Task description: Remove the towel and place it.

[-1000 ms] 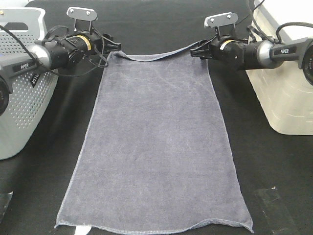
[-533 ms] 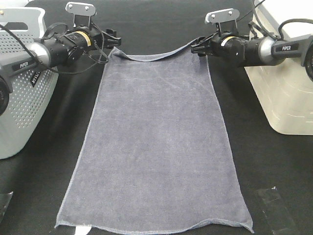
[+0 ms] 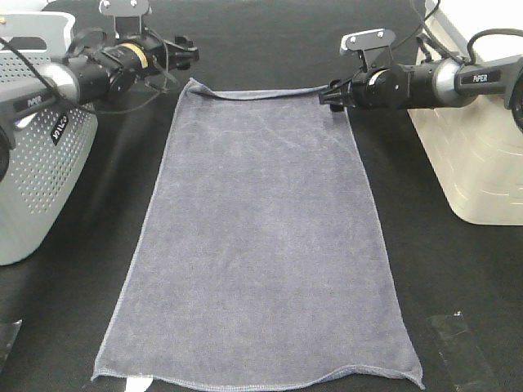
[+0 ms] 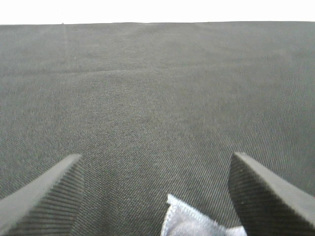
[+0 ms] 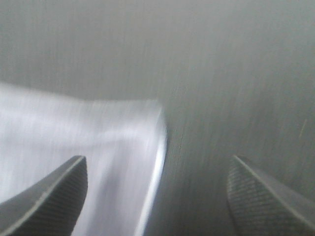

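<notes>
The towel (image 3: 260, 245) lies flat and spread out on the black table (image 3: 458, 286), between the grey basket (image 3: 33, 163) and the white bin (image 3: 482, 147). Its far edge is slightly folded over. The left gripper (image 3: 186, 51) is released, with its jaws wide apart, just beyond the far left corner of the towel and not touching it. The right gripper (image 3: 333, 94) is also released, at the far right corner, holding nothing.

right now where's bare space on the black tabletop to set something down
Bare black tabletop lies beyond the large grey-lavender terry towel's far hem. Narrower strips run between towel and perforated grey basket, and between towel and cream plastic bin. The far corners are crowded by both grippers.
</notes>
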